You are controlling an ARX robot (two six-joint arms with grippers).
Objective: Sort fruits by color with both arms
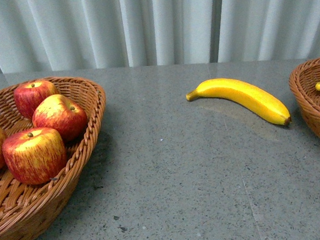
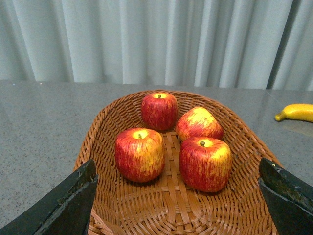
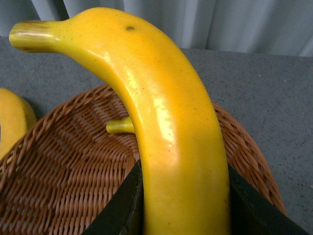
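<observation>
Grey desk [image 1: 180, 179], pale curtains [image 1: 153, 21]. Left-edge wicker basket [image 1: 91, 97] holds four red apples [image 2: 139, 154], left jaws spread wide near it. Right jaws grip a banana [image 3: 181, 147] over right-edge basket [image 3: 58, 166] holding another banana [image 3: 120, 126].

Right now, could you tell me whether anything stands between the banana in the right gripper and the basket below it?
Nothing visible does. The held banana hangs over the basket, whose woven floor beneath is bare; another banana's tip shows further back.

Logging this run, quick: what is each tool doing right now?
Left tool: open, holding nothing.
Right tool: closed, holding a banana.
</observation>
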